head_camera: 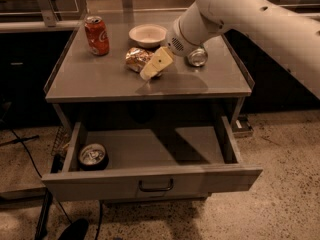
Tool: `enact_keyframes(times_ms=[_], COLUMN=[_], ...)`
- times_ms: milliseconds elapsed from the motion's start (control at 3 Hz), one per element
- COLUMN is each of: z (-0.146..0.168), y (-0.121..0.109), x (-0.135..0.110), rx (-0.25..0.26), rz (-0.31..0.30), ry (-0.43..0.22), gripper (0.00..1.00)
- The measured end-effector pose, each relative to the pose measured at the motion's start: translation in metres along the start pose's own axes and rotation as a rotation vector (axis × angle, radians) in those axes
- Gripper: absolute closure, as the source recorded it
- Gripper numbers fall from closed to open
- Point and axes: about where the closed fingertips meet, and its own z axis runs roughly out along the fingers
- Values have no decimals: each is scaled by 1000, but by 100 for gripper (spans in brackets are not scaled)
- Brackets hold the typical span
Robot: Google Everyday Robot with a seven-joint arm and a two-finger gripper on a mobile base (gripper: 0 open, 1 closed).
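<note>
My gripper (156, 64) hangs low over the grey cabinet top (100, 81), open above the right side of a crumpled foil snack bag (136, 58), not touching it. The white arm (240, 19) reaches in from the upper right. A silver can (198, 57) lies on its side just right of the wrist, partly hidden by the arm. Behind the bag sits a white bowl (148, 34), and a red soda can (96, 35) stands upright at the back left. The gripper holds nothing.
Below the top, a drawer (150, 181) is pulled open toward me, with a dark can (92, 155) standing in its left end. Dark cabinets flank the unit. Cables (30, 159) lie on the speckled floor at left.
</note>
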Motion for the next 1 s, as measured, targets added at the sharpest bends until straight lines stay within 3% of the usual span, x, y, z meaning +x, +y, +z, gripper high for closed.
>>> enact_keyframes(times_ms=[1000], z=[42], y=[-3], x=[-6], rx=[-32], rz=[20], ry=[26], gripper=[0])
